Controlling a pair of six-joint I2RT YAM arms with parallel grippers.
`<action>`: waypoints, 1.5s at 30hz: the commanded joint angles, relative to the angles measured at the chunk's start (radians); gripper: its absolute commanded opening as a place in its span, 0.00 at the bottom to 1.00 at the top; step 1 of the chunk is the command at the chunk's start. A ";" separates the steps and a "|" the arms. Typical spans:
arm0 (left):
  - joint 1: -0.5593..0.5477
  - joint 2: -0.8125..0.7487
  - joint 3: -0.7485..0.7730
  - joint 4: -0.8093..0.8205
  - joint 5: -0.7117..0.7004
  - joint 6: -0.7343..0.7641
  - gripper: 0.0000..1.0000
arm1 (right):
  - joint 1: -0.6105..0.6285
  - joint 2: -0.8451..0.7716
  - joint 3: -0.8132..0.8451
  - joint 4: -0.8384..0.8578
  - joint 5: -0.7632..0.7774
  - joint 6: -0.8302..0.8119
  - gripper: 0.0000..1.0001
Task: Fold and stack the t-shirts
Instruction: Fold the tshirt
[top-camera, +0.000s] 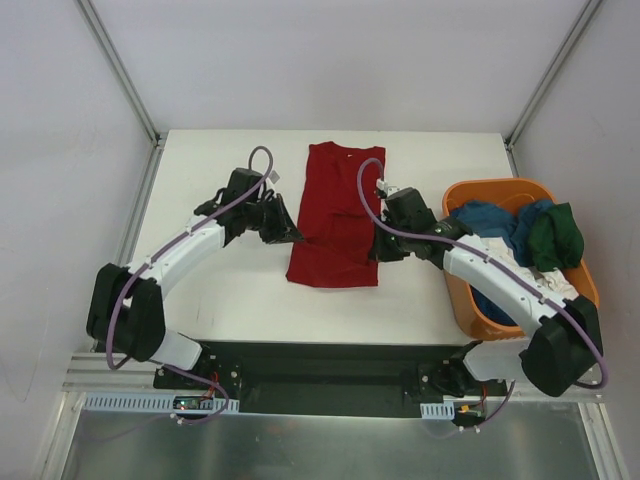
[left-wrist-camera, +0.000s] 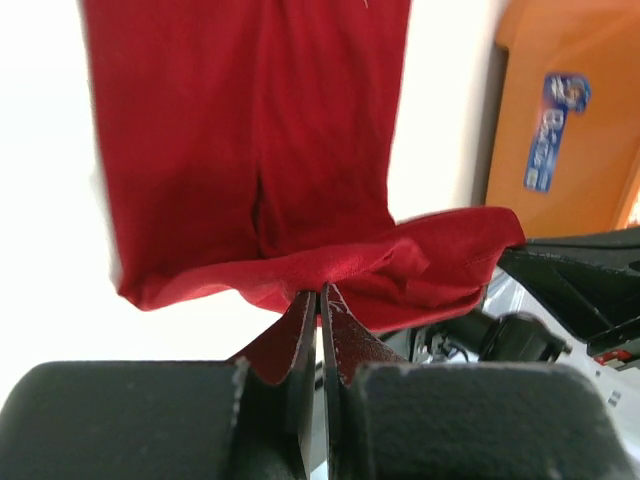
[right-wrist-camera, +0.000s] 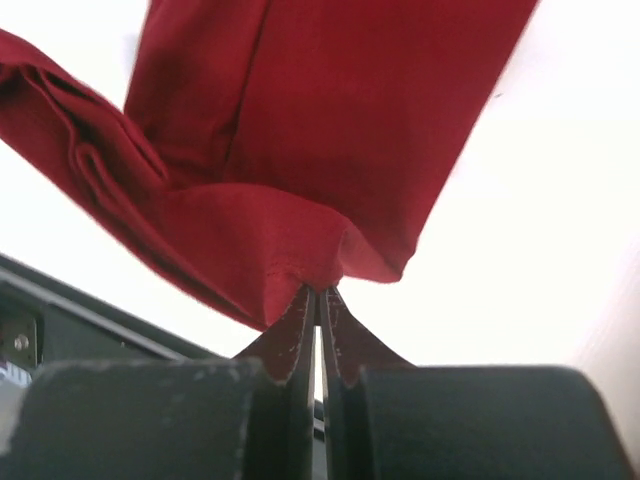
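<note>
A dark red t-shirt (top-camera: 337, 215) lies lengthwise in the middle of the white table, sleeves folded in. My left gripper (top-camera: 293, 236) is shut on its left edge near the bottom hem; the wrist view shows the red cloth (left-wrist-camera: 300, 180) pinched at the fingertips (left-wrist-camera: 322, 292). My right gripper (top-camera: 374, 246) is shut on its right edge near the hem; its wrist view shows the cloth (right-wrist-camera: 300, 150) bunched at the fingertips (right-wrist-camera: 318, 292). A blue shirt (top-camera: 487, 217), a dark green shirt (top-camera: 556, 237) and a white shirt (top-camera: 535, 272) lie in the basket.
An orange plastic basket (top-camera: 464, 290) stands at the right of the table, next to my right arm; its side shows in the left wrist view (left-wrist-camera: 560, 120). Metal frame posts rise at the table's back corners.
</note>
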 joint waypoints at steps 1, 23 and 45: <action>0.055 0.092 0.113 0.007 0.063 0.074 0.00 | -0.058 0.069 0.076 0.005 -0.002 0.002 0.01; 0.130 0.470 0.443 0.013 0.175 0.108 0.00 | -0.239 0.360 0.260 0.026 -0.076 0.018 0.11; 0.159 0.369 0.328 0.013 0.130 0.045 0.99 | -0.235 0.307 0.218 0.103 -0.037 -0.032 0.97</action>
